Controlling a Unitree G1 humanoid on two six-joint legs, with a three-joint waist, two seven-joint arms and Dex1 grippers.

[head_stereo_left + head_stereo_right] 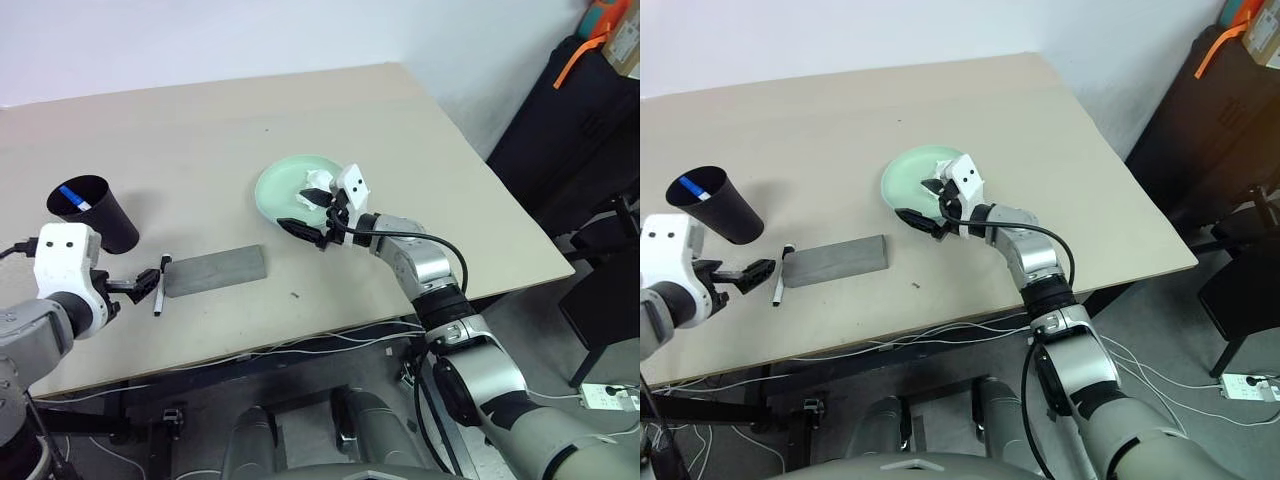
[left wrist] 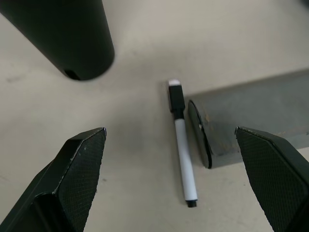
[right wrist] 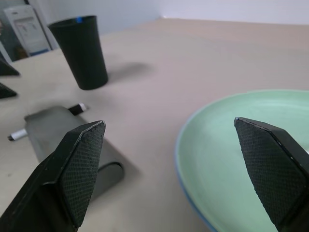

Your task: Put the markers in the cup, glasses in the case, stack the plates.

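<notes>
The left gripper (image 1: 143,283) hangs low over the table (image 1: 200,130), tipped down, fingers wide open and empty. Under it the black-capped marker (image 2: 181,141) lies flat beside the grey case's (image 1: 214,270) end, cap toward the cup (image 1: 98,211). The right gripper (image 1: 923,212), level, open and empty, reaches over the green plate's (image 1: 283,180) near rim.

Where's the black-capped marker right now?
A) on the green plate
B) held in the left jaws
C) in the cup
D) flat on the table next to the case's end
D: the black-capped marker lies flat on the table beside the end of the grey case, below the open left gripper.
</notes>
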